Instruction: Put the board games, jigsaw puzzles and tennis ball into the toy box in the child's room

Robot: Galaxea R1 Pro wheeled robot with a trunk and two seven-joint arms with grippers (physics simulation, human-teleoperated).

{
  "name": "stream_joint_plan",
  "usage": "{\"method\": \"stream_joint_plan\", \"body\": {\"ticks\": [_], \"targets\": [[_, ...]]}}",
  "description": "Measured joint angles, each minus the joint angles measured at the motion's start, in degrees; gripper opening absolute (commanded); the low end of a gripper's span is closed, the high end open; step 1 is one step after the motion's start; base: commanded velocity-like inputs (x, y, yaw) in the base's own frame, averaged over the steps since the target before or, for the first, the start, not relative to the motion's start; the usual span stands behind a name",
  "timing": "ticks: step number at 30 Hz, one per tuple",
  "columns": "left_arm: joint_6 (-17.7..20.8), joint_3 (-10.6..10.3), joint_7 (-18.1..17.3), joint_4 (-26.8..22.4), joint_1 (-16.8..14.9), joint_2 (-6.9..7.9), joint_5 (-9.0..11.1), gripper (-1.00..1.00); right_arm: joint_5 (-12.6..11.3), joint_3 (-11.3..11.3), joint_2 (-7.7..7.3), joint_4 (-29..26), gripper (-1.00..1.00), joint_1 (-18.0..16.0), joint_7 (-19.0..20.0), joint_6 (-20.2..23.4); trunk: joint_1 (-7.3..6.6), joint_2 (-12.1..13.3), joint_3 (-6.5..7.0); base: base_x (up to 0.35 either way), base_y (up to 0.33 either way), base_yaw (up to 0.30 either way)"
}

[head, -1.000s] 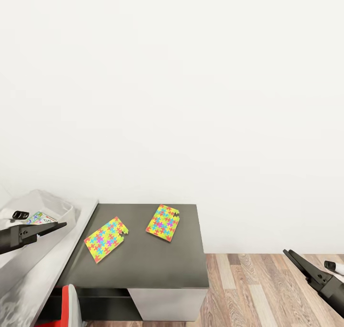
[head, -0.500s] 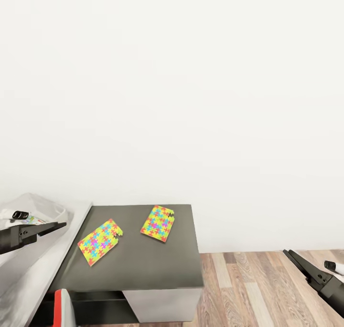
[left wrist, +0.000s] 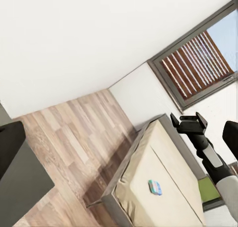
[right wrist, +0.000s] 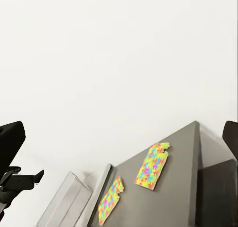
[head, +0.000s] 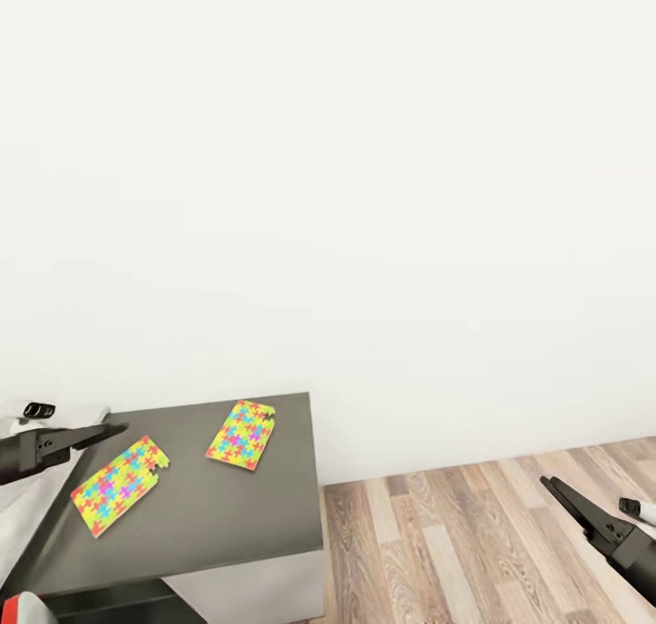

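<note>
Two jigsaw puzzles [head: 118,485] [head: 241,435] lie flat on the dark grey end of the table [head: 237,524]; the right wrist view shows them too [right wrist: 110,199] [right wrist: 151,165]. Left of them there stands the light grey toy box [right wrist: 67,199]. A small flat board game [left wrist: 155,187] rests on the bed [left wrist: 168,177]. My left gripper [head: 105,431] hovers over the table's left part, open and empty, a short way left of the puzzles. Over the floor, far right of the table, my right gripper [head: 558,491] is open and empty. The tennis ball is out of view.
A white wall runs behind the table. Wood floor [head: 474,533] spreads to the table's right and reaches the bed. A window with slatted blinds [left wrist: 198,58] is above the bed. A red chair part [head: 18,606] sits at the table's front left.
The whole head picture has shifted left, so the camera has turned right: the puzzles and table sit further left and the toy box has nearly left the head view. Both grippers keep their pose.
</note>
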Motion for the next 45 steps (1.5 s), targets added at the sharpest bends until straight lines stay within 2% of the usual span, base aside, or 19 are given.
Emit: {"method": "stream_joint_plan", "body": {"ticks": [37, 45], "targets": [[-0.02, 0.0, 0.0, -0.02, 0.06, 0.0, -0.01, 1.0, 0.03, 0.0, -0.13, 0.28, 1.0, 0.0, 0.01, 0.03, 0.0, 0.0, 2.49, 0.0, -0.02, -0.211], [-0.08, 0.0, 0.0, -0.01, 0.08, -0.01, 0.0, 1.0, 0.01, -0.08, -0.05, 0.14, 1.0, 0.0, -0.05, 0.1, 0.0, 0.01, 2.63, 0.0, -0.217, -0.086]]}}
